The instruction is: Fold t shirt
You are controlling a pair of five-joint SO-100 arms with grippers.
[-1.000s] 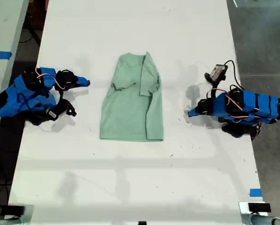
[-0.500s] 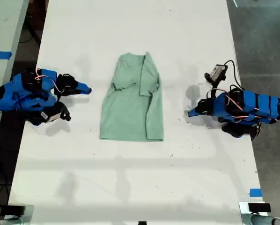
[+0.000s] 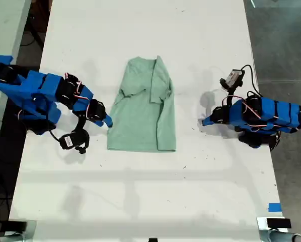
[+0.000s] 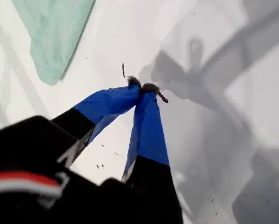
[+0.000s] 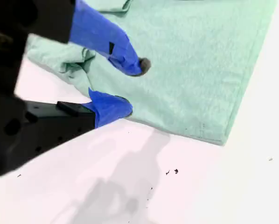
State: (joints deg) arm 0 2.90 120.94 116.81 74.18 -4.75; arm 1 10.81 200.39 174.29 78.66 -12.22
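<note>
The pale mint-green t shirt lies flat in the middle of the white table, with the side toward the exterior view's right folded in over the body. My second gripper is at the shirt's edge on the exterior view's left. In the second wrist view it is open, with one fingertip over the cloth and the other beside the hem. My first gripper is at the exterior view's right, apart from the shirt. It is shut on nothing, tip near the table, with a shirt corner beyond it.
A small camera on a cable sticks up from the first arm. Blue tape marks sit near the table's edge at the exterior view's lower right. Dark floor borders the table on both sides, with another pale surface at the exterior view's far left.
The second arm has swung from the exterior view's left edge toward the shirt, bringing its gripper to the shirt's side. The first arm and the shirt have not moved.
</note>
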